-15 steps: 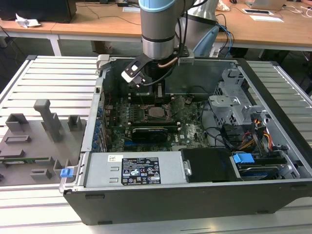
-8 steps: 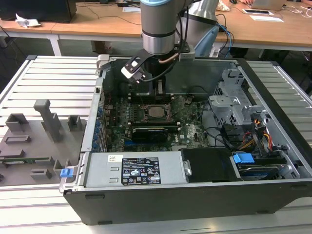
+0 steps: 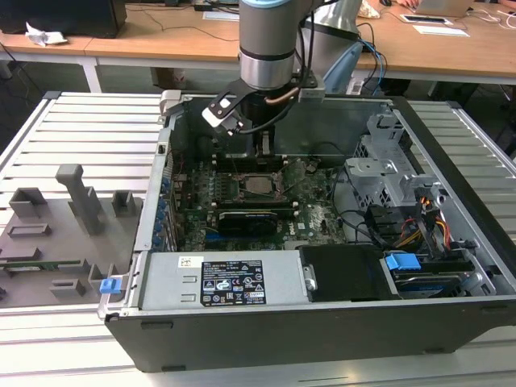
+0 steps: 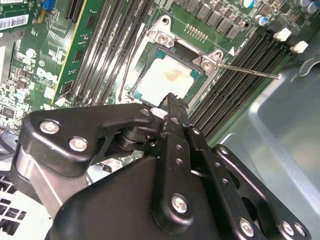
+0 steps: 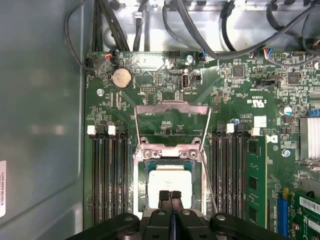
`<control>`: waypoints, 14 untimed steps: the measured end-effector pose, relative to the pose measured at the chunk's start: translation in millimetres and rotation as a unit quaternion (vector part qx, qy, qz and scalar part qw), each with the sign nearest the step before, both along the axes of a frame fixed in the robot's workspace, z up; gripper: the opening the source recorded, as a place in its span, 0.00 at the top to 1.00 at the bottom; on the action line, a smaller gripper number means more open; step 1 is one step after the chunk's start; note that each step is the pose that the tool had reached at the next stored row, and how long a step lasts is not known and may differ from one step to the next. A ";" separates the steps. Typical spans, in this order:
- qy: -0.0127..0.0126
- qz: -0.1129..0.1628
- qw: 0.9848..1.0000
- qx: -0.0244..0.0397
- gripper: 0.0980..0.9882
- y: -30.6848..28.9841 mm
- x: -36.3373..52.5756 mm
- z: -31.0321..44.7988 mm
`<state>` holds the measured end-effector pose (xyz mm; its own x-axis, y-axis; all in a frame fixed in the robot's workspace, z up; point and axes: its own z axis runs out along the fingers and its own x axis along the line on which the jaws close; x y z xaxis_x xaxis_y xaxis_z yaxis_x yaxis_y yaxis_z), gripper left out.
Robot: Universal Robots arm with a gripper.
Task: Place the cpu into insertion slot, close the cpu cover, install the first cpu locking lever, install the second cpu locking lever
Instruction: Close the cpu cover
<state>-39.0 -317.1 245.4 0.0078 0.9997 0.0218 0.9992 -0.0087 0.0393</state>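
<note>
With the cpu [image 5: 170, 181] already lying flat in the insertion slot [image 5: 140, 175], its silver-grey top square within the grey metal rim, the first step of the job looks done, while the other three appear to be outstanding. In the first wrist view the cpu cover [image 5: 172, 106] stands swung up off the socket on its hinge, and green motherboard [image 5: 150, 85] shows through its large square cut-out, so it is not yet closed over the chip. A thin wire locking lever [image 5: 213, 185] runs free along one side of the socket. In the second wrist view the same kind of rod [image 4: 250, 70] juts out past the black memory slots [image 4: 240, 75] instead of being tucked under a catch, which suggests neither lever has been fastened. The gripper [image 5: 170, 194] hangs directly over the socket, its two black fingers pressed together with no gap visible between them and nothing pinched. In the second wrist view the gripper's joined tips [image 4: 173, 99] sit at the near edge of the chip [image 4: 167, 80], though contact with the metal top cannot be judged from either wrist camera. In the exterior view the arm reaches straight down into the open computer case [image 3: 266, 339], with the gripper [image 3: 262, 149] just above the chip [image 3: 260, 184] on the board.
</note>
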 end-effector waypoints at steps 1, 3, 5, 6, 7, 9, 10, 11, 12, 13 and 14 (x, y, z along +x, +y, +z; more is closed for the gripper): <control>0.001 0.000 1.000 0.000 0.99 0.0 0.0 1.2; 0.002 0.000 1.000 0.000 0.99 0.0 0.0 7.1; 0.002 0.000 1.000 0.000 0.99 0.0 0.0 18.3; 0.002 0.000 1.000 0.000 0.99 0.1 0.1 18.7; 0.002 0.000 1.000 0.000 0.99 -0.5 0.1 18.7; 0.002 0.000 1.000 0.000 0.99 -3.1 0.0 18.8; 0.002 0.000 1.000 0.000 0.99 -5.5 0.1 18.8; 0.002 0.000 1.000 0.000 0.99 -8.3 0.0 18.8; 0.002 0.000 1.000 0.000 0.99 -9.6 0.0 18.8; 0.002 0.000 1.000 0.000 0.99 -11.1 0.1 18.8; 0.002 0.000 1.000 0.000 0.99 -11.6 0.8 18.7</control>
<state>-38.2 -328.7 264.2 0.0080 0.9997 0.0219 0.9993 -0.0088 0.0354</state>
